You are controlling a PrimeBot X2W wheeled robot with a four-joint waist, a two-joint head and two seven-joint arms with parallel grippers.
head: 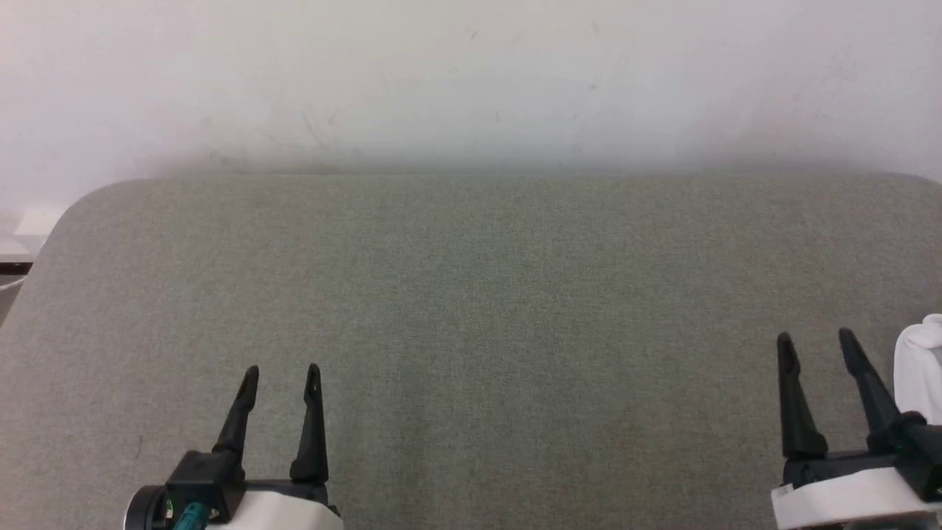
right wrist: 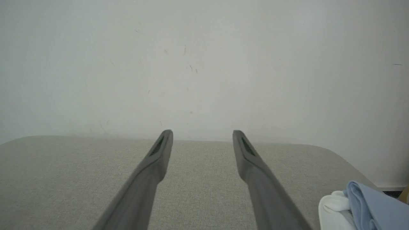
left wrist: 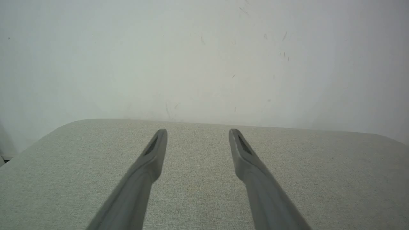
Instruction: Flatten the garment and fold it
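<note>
Dark, long fingers are rising from the near edge of the head view. The left gripper (head: pixel 283 368) is showing at the lower left with its jaws spread wide and only tabletop between them. The right gripper (head: pixel 815 335) is sitting at the lower right, equally spread and gripping nothing. Just beside the right gripper's outer finger, at the table's right edge, the garment (right wrist: pixel 372 204) is lying bunched up, light blue knit folds with white fabric against them. Beyond both grippers the grey-green fabric-covered table (head: pixel 471 280) is stretching away to its rounded far corners. A pale, faintly scuffed wall (head: pixel 471 73) is standing behind it.
</note>
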